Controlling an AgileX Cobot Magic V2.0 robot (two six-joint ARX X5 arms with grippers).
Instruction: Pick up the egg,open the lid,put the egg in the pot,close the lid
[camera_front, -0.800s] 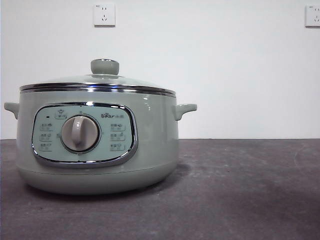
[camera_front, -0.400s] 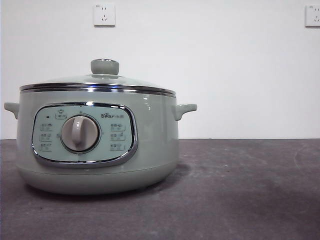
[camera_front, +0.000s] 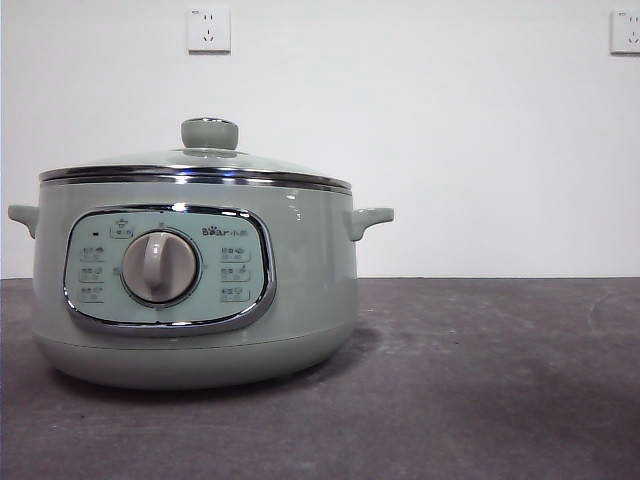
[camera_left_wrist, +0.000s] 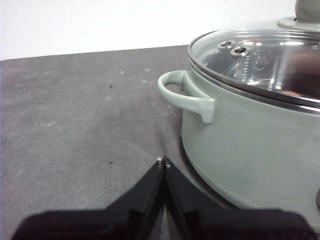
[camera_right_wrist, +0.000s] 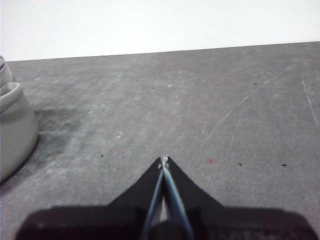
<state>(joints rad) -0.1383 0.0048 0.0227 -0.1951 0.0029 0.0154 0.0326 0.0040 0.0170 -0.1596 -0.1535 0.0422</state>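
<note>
The round glass lid (camera_front: 195, 170) looks smooth and breakable, so its pale green knob (camera_front: 209, 133) is the best hold, and both grippers' jaws are closed on nothing.

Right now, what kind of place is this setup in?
Likely a bare indoor test bench, not a home kitchen: one pot with its lid on a dark grey table, before a plain white wall with two power sockets.
</note>
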